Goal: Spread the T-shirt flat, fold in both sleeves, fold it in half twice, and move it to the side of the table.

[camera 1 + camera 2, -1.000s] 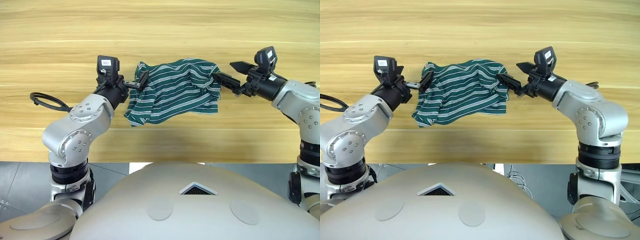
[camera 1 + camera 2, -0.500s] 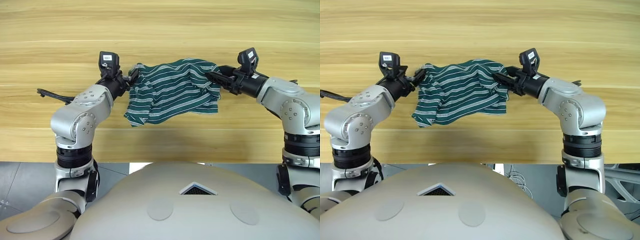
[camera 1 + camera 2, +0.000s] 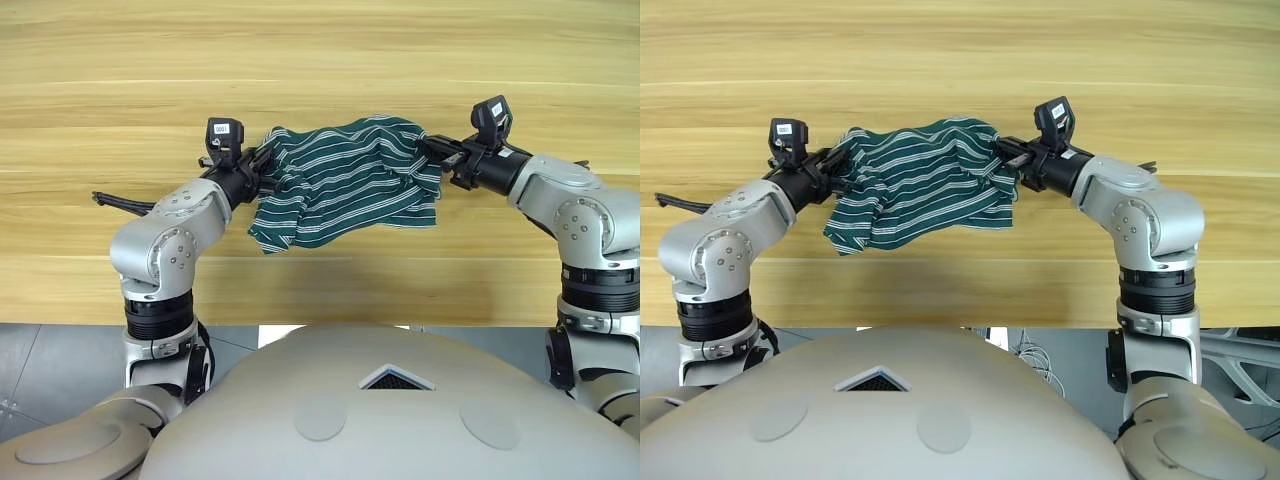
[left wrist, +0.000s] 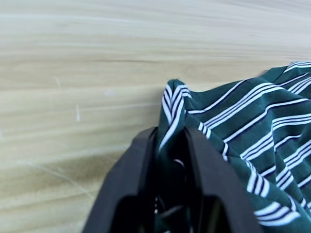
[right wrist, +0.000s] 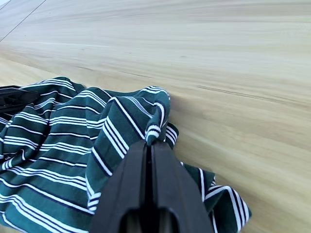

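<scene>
Green striped T-shirt (image 3: 345,185), sleeves hidden in folds, clamped by left pincer (image 4: 171,141) and right pincer (image 5: 149,144).

a crumpled striped t-shirt (image 3: 345,180) lies on the wooden table (image 3: 320,60).

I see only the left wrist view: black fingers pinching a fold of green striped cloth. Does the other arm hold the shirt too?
Observer: Yes, the right gripper is shut on a fold at the T-shirt's opposite edge.
Operator: Is it spread flat?
Observer: No, it lies bunched and wrinkled between the left gripper and the right one.
Operator: Near the table's edge?
Observer: No, it sits on the table well short of the near edge.
</scene>
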You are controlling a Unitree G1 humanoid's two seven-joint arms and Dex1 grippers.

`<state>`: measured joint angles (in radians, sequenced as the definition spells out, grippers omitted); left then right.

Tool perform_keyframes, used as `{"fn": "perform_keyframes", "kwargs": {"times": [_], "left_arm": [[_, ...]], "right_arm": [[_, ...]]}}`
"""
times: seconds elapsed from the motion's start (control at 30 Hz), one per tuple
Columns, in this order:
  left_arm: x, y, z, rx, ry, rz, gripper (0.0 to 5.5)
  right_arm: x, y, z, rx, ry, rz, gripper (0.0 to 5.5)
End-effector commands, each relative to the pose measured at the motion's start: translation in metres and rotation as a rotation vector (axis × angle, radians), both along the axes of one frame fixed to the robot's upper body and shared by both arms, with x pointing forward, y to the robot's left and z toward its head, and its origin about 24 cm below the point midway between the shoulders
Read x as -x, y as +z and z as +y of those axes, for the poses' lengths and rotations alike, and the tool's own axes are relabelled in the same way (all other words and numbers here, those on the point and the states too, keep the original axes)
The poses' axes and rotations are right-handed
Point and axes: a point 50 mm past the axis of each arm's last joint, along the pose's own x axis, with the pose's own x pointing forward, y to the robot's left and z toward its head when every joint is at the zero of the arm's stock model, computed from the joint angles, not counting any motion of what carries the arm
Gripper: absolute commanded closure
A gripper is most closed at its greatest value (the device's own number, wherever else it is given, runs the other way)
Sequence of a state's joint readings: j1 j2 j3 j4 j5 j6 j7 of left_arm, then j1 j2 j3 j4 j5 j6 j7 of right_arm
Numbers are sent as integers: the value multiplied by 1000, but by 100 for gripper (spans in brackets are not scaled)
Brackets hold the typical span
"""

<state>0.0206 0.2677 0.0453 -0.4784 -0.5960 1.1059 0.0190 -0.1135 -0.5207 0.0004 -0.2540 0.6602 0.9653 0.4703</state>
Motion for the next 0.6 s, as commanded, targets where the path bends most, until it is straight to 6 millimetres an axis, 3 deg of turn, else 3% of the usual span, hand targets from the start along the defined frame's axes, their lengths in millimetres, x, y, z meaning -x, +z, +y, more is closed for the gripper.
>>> {"fn": "perform_keyframes", "kwargs": {"times": [0.03,0.2,0.3,0.37,0.47,0.5,0.6], "left_arm": [[1,1,1,8,9,1,537],[-3,10,8,-4,30,-68,546],[-7,25,18,-4,49,-146,546],[-10,43,30,4,48,-228,546],[-19,103,52,-60,-64,-483,546],[-23,130,57,-84,-91,-594,546],[-22,192,53,-110,-175,-879,546]], "right_arm": [[-4,10,0,11,8,-40,550],[-4,11,-2,24,18,-62,550],[-4,15,-8,35,43,-106,550],[-11,29,-18,67,81,-211,550],[-40,106,-39,86,113,-548,550],[-41,138,-42,75,139,-680,550],[-26,196,-37,63,252,-959,550]]}}
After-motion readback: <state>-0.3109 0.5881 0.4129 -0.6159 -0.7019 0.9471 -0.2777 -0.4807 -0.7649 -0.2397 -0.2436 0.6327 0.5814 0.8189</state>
